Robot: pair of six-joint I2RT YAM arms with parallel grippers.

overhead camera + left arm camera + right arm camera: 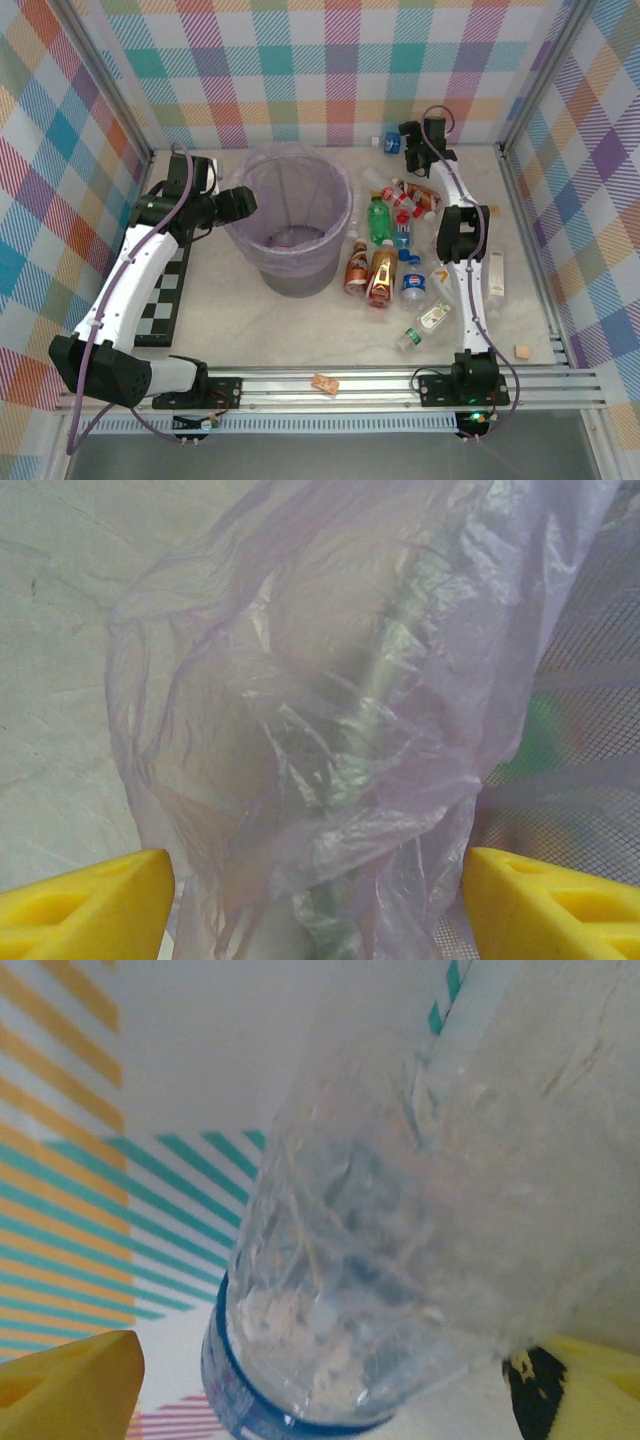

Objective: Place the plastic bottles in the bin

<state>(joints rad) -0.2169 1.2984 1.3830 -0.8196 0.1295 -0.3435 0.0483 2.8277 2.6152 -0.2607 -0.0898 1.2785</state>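
- Right of the bin, from above: bottles lie heaped on the counter. The right end effector reaches a lone bottle behind and right of the bin. The left end effector sits at the bin's left rim. A long carry back could shed a loose grip.
- Left wrist: fingers stand well apart astride the bag, not pinching it. A tug could tip the bin.
- Right wrist, closer than overhead: jaws spread wide around the clear bottle, a gap beside one finger, nothing gripped. Thin plastic may squirt out.
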